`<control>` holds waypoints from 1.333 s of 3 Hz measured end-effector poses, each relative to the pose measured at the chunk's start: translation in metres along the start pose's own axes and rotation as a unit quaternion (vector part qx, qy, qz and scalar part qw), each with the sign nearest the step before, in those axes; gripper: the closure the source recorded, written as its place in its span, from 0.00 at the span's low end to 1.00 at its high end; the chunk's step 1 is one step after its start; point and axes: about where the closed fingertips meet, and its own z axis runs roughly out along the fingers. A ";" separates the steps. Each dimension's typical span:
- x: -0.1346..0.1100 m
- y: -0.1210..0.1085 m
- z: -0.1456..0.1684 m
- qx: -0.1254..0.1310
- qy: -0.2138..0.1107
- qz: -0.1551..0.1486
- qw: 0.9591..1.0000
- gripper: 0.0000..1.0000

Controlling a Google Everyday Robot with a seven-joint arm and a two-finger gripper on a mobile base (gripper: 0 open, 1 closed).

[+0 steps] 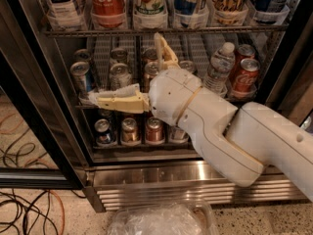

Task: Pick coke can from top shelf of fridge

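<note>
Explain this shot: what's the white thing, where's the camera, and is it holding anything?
There is one picture from one camera. Where it is mounted isn't recorded, but it faces a drinks fridge from the front, looking slightly down.

The bulky white thing coming in from the right is the robot's arm. At its end is the gripper, with two cream fingers spread wide, one pointing left and one pointing up. It holds nothing.

The gripper sits in front of the middle rack, below the top shelf. The coke can it should pick stands on that top shelf, second from the left, untouched.

Other cans and a water bottle fill the lower racks. On the floor are cables at left and a clear plastic bag in front.
</note>
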 end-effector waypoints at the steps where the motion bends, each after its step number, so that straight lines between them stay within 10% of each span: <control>1: -0.010 -0.010 0.011 0.012 -0.021 -0.018 1.000 0.00; 4: -0.006 0.023 0.005 -0.001 0.032 0.029 0.999 0.00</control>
